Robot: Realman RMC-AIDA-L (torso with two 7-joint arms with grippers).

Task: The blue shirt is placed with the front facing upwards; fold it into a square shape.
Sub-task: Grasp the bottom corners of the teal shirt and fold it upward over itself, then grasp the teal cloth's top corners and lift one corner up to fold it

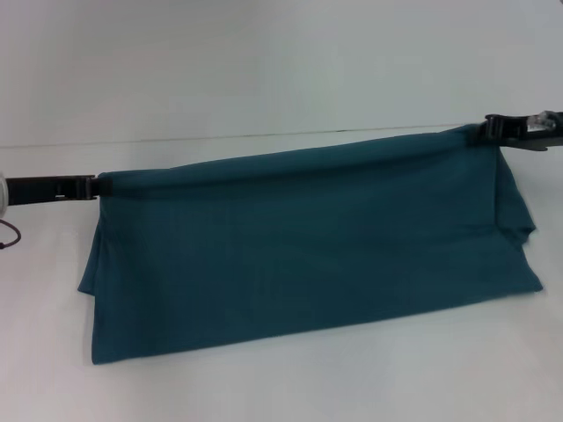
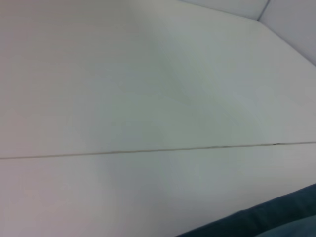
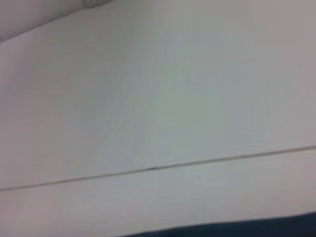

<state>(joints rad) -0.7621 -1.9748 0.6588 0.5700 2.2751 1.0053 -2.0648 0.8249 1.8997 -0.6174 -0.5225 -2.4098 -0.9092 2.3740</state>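
Left gripper [image 1: 95, 185] clamped on one top corner of the shirt [image 1: 308, 246], right gripper [image 1: 482, 132] clamped on the other, higher and farther back. Held taut between them, lower hem trailing on the white table [image 1: 281, 387]

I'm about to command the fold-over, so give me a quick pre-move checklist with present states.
1. Left gripper on the blue shirt's edge: ok, jaws shut on it.
2. Right gripper on the opposite end: ok, shut on it.
3. Held edge taut between grippers: ok, though its right end sits higher.
4. Lower edge resting on the table: ok.
5. Right side lying flat: not ok, fabric bunches below the right gripper.
6. "FREE!" print position: cannot tell.
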